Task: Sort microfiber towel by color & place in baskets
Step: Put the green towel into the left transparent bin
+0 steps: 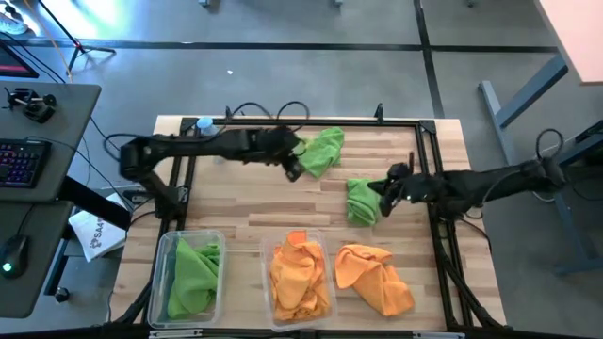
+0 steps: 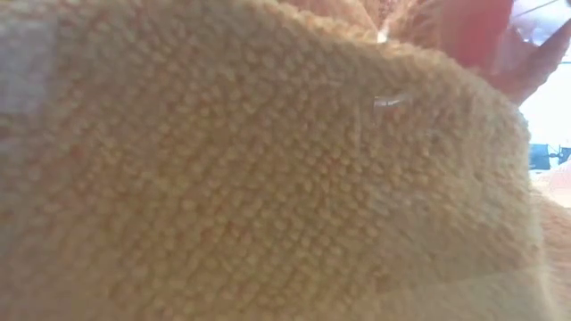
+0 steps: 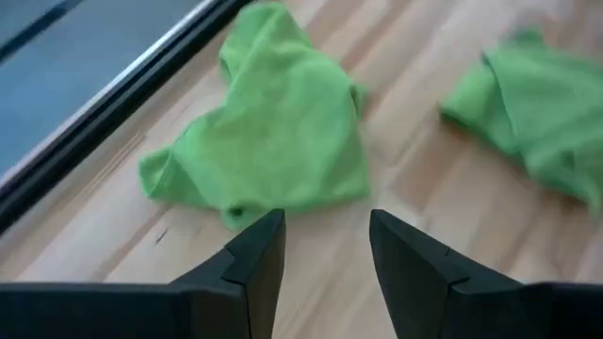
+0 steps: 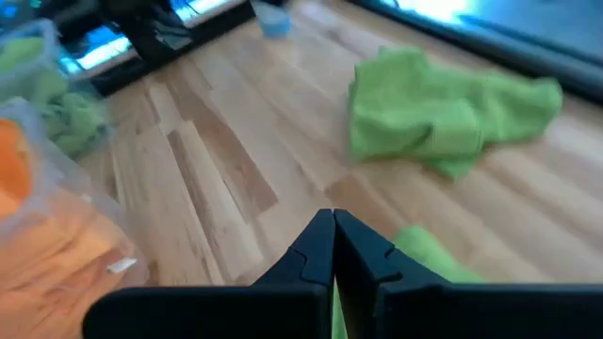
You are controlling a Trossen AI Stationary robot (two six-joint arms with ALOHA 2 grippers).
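Note:
Two green microfiber towels lie crumpled on the wooden table: one toward the far edge (image 1: 323, 151) (image 3: 273, 141), one at mid-right (image 1: 361, 200) (image 4: 429, 254). My left gripper (image 1: 294, 166) (image 3: 325, 254) is open just left of the far towel, fingers short of its edge. My right gripper (image 1: 384, 188) (image 4: 333, 240) is shut with nothing between its fingers, at the right edge of the mid-right towel. A loose orange towel (image 1: 372, 278) lies near the front. Of the two clear baskets, the left one (image 1: 162, 273) holds green towels, the middle one (image 1: 268, 282) orange ones.
A small clear bottle (image 1: 203, 123) stands at the table's far left corner. A black frame rail (image 1: 311, 122) runs along the table's far edge, and others line its sides. Orange cloth (image 2: 268, 178) fills the low view. Bare wood lies between the green towels and the baskets.

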